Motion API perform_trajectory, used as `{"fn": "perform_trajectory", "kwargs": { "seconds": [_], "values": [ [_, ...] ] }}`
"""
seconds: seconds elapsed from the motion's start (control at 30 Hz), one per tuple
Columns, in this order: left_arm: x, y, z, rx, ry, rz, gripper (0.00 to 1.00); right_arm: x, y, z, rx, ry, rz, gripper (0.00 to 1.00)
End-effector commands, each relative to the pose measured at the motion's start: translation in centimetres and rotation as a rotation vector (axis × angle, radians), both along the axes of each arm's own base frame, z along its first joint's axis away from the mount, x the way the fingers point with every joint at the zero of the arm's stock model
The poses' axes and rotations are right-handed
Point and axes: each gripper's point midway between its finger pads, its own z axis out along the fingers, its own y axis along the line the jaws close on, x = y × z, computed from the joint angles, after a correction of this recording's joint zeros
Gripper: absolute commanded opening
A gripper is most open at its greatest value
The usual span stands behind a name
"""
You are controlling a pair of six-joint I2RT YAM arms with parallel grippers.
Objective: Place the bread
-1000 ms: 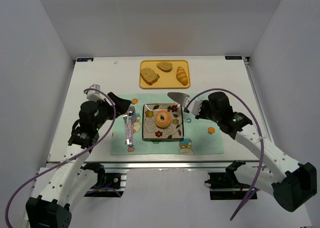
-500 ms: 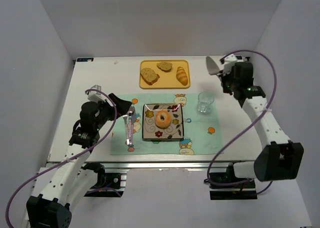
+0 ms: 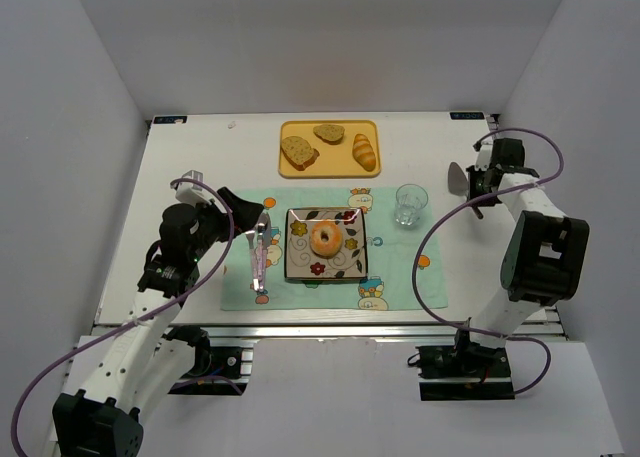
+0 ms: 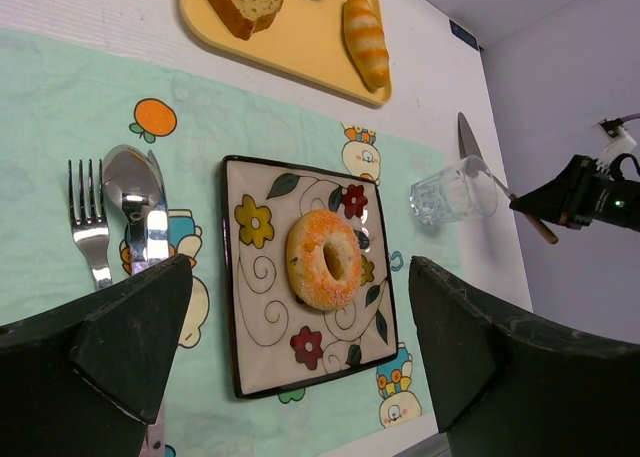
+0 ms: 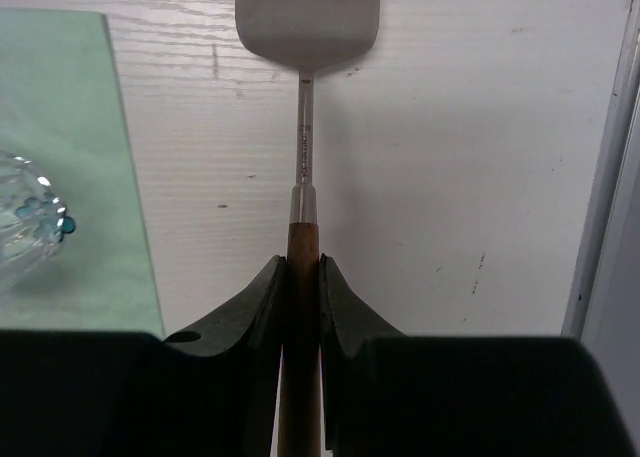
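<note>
1. Top external view: the bread (image 3: 325, 239) lies flat at the centre of the flowered square plate (image 3: 296, 268), which sits on the pale green placemat (image 3: 400, 282).
2. My left gripper (image 3: 245, 209) hangs over the placemat's left part, beside the plate. The left wrist view shows its fingers (image 4: 130, 327) spread wide and holding nothing, with the bread visible between them, untouched.
3. A fork (image 4: 90, 227), spoon (image 4: 122, 172) and knife (image 4: 158, 232) lie side by side on the placemat, left of the plate.
4. Right wrist view: my right gripper (image 5: 303, 277) is clamped on the wooden handle of a spatula (image 5: 307, 17). Its metal blade points away over the white table (image 5: 450, 127), just beside the placemat's edge.
5. A glass (image 3: 409, 203) stands at the placemat's far right corner, between the plate and my right gripper.
6. A yellow tray (image 3: 290, 169) near the table's far edge holds toast slices and a croissant (image 3: 365, 151), well apart from the bread.
</note>
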Motion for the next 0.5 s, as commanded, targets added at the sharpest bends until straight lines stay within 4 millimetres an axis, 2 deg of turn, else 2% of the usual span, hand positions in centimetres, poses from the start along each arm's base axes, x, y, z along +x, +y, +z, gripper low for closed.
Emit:
{"fn": "perform_trajectory", "kwargs": {
  "seconds": [0.0,0.13,0.17,0.2,0.23,0.27,0.47],
  "values": [
    [-0.1,0.1,0.7,0.000,-0.026,-0.004,0.98,0.5,-1.0,0.0,0.006,-0.031,-0.024,0.00],
    [0.0,0.1,0.6,0.000,-0.023,-0.004,0.98,-0.4,-0.7,-1.4,0.004,-0.020,0.007,0.00],
    [0.0,0.0,0.6,0.000,-0.023,-0.005,0.98,-0.7,-0.6,-1.7,0.006,-0.014,0.017,0.06],
    [0.1,0.0,0.6,0.000,-0.023,-0.007,0.98,-1.2,-0.4,-2.1,0.006,-0.001,0.030,0.22],
    [0.1,0.0,0.7,-0.002,-0.024,-0.006,0.98,-1.4,-0.4,-2.1,0.005,-0.003,0.035,0.29],
    [0.1,0.0,0.6,-0.002,-0.024,-0.006,0.98,-1.6,-0.3,-2.3,0.010,0.000,0.046,0.40],
    [0.4,-0.2,0.6,-0.001,-0.020,-0.014,0.98,-2.0,-1.1,-1.6,0.007,-0.014,0.042,0.58]
  ]
}}
